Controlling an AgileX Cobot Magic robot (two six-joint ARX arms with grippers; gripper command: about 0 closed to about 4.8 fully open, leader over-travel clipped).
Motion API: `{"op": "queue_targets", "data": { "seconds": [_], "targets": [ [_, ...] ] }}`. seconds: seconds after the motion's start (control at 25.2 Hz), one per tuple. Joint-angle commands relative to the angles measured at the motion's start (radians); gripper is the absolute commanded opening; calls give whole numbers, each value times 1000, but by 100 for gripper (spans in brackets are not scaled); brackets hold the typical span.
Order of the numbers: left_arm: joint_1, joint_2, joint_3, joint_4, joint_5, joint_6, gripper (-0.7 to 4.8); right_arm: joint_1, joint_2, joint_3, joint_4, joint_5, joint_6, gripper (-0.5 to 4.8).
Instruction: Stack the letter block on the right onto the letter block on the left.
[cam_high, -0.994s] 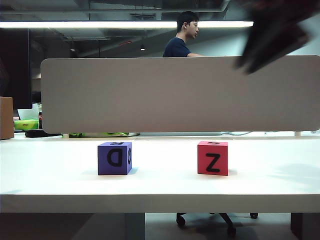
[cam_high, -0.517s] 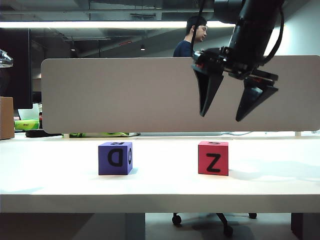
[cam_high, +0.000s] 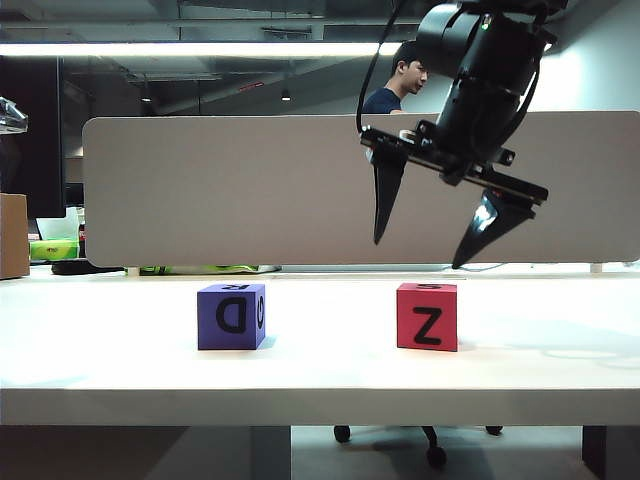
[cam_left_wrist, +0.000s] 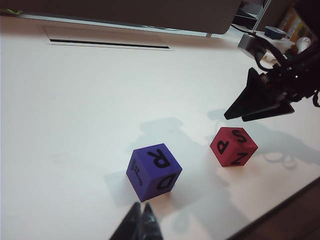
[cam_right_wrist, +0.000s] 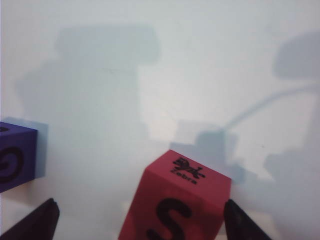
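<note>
Bench (cam_high: 120, 370) carries both blocks, well apart.
Right end effector (cam_high: 432, 225) is held spread wide above red block (cam_high: 427, 316); purple block (cam_high: 231, 316) sits leftward; left end effector (cam_left_wrist: 140, 225) is seen closed, empty.

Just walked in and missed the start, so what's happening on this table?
A two-armed robot is set to stack two letter blocks. The right gripper hangs open in the air just above the red block, not touching it. The purple block sits apart on the table, to the left in the exterior view. The left gripper looks shut and is held well away from the purple block, holding nothing. Nothing is stacked yet.
</note>
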Motion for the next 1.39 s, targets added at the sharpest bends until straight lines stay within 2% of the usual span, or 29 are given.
{"op": "queue_targets", "data": {
  "seconds": [0.04, 0.44, 0.48, 0.56, 0.6, 0.76, 0.87, 0.95, 1.07, 1.23, 1.39],
  "targets": [
    [0, 0, 4, 10, 6, 3, -3, 2, 20, 3, -21, 10, 37, 479],
    [0, 0, 4, 10, 6, 3, -3, 18, 82, 3, -76, 5, 57, 479],
    [0, 0, 4, 10, 6, 3, -3, 19, 82, 3, -68, 6, 57, 459],
    [0, 0, 4, 10, 6, 3, -3, 19, 82, 5, -57, 3, 56, 307],
    [0, 0, 4, 10, 6, 3, -3, 19, 82, 5, -60, 3, 56, 274],
    [0, 0, 4, 10, 6, 3, -3, 19, 82, 5, -56, 2, 45, 199],
    [0, 0, 4, 10, 6, 3, -3, 19, 79, 34, -75, -20, 31, 201],
    [0, 0, 4, 10, 6, 3, -3, 21, 80, 95, -110, -78, -8, 201],
    [0, 0, 4, 10, 3, 3, -3, 77, 80, 236, -151, -139, -43, 201],
    [1, 0, 4, 12, -3, 3, -3, 189, 89, 341, -77, -69, -57, 201],
    [1, 0, 4, 12, -3, 3, -3, 267, 151, 356, -7, -63, -56, 201]
  ]
}}
